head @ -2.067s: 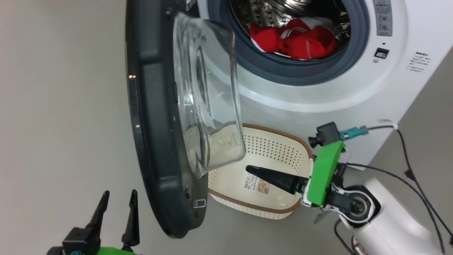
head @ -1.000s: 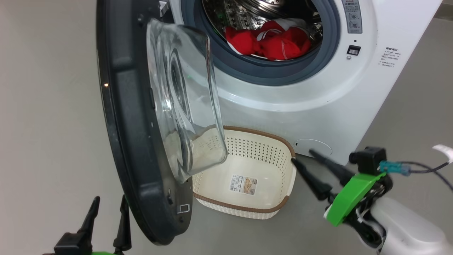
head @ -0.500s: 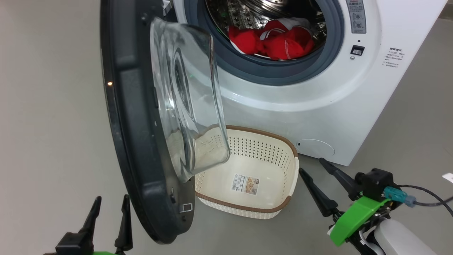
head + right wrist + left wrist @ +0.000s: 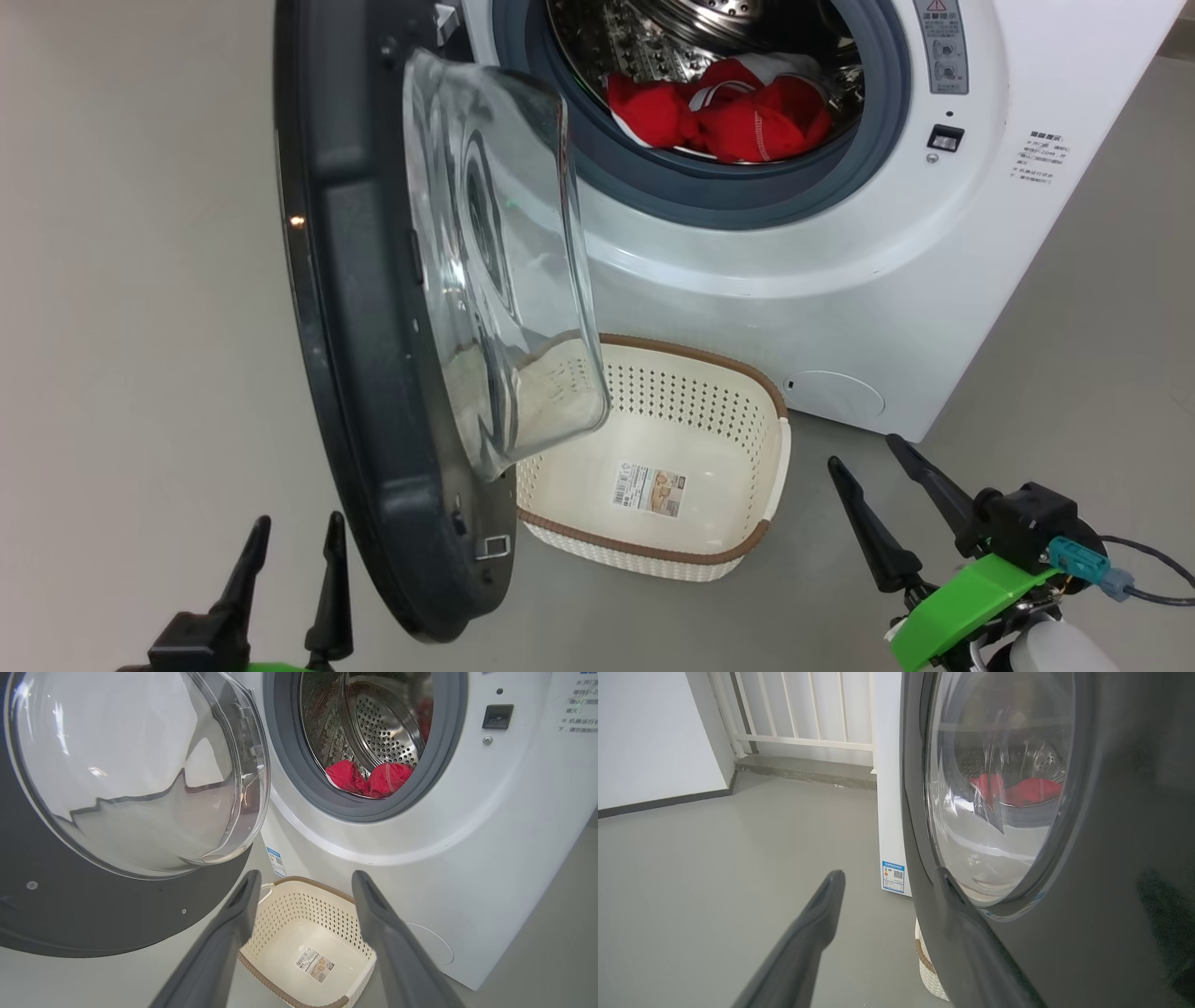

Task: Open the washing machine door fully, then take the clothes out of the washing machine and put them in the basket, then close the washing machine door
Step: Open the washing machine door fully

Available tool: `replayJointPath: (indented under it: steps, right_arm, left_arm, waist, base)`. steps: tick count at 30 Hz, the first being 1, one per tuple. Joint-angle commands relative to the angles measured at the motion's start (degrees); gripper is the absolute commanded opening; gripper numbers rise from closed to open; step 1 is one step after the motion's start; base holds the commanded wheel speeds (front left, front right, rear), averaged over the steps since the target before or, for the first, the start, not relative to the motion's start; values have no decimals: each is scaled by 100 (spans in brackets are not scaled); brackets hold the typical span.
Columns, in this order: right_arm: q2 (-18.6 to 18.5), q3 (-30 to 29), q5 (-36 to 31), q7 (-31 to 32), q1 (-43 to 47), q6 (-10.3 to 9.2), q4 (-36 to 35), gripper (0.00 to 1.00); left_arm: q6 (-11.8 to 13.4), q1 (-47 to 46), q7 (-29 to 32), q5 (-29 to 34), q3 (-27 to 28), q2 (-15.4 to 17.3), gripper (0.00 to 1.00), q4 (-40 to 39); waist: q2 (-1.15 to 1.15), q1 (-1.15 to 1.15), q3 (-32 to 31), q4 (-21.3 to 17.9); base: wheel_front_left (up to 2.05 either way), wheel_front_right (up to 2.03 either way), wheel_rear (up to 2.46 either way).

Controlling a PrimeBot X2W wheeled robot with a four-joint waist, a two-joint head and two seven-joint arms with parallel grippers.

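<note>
The washing machine (image 4: 840, 308) stands with its door (image 4: 355, 280) swung out to about a right angle, glass bowl facing right. Red clothes (image 4: 728, 107) lie in the steel drum. The cream basket (image 4: 653, 551) sits on the floor below the opening, holding nothing but its paper label. My left gripper (image 4: 297, 523) is open at the lower left, just outside the door's black rim (image 4: 1111, 858). My right gripper (image 4: 863, 451) is open to the right of the basket, holding nothing. In the right wrist view, my right gripper (image 4: 304, 875) points at the basket (image 4: 280, 952), with the clothes (image 4: 369, 777) above.
Grey floor (image 4: 140, 327) spreads to the left of the door. A white wall and a railing (image 4: 808, 714) stand behind the machine. A cable (image 4: 1148, 560) trails from my right wrist.
My right gripper has drawn back from over the basket to the floor at its right, lower in the head view. The left gripper, door and clothes have held still.
</note>
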Motion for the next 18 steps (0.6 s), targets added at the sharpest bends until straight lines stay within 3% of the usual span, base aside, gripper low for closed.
replayJointPath:
  steps: [1, 10, 11, 12, 18]
  right_arm:
    - [18, 32, -104, -68, 68, 9, -176, 100]
    - [107, -130, -231, -69, 239, 9, -197, 100]
    - [110, -139, -233, -69, 251, 9, -198, 100]
    - [112, -154, -241, -69, 263, 9, -199, 100]
    - [149, -231, -262, -69, 346, 9, -206, 100]
  left_arm:
    - [51, -24, -54, -33, 167, 97, 100, -153]
    - [48, -2, -54, -101, 177, 97, 100, -198]
    - [44, -15, -54, -125, 207, 97, 38, -235]
    - [39, -30, -54, -181, 241, 97, 2, -285]
    - [39, -132, -54, -397, 541, 97, 0, -847]
  waist:
    - [0, 0, -4, 4]
    - [0, 0, -83, 7]
    - [0, 0, -92, 9]
    - [0, 0, -105, 11]
    - [0, 0, -194, 33]
  base:
    - [0, 0, 0]
    - [0, 0, 0]
    - [0, 0, 0]
    - [0, 0, 0]
    - [0, 0, 0]
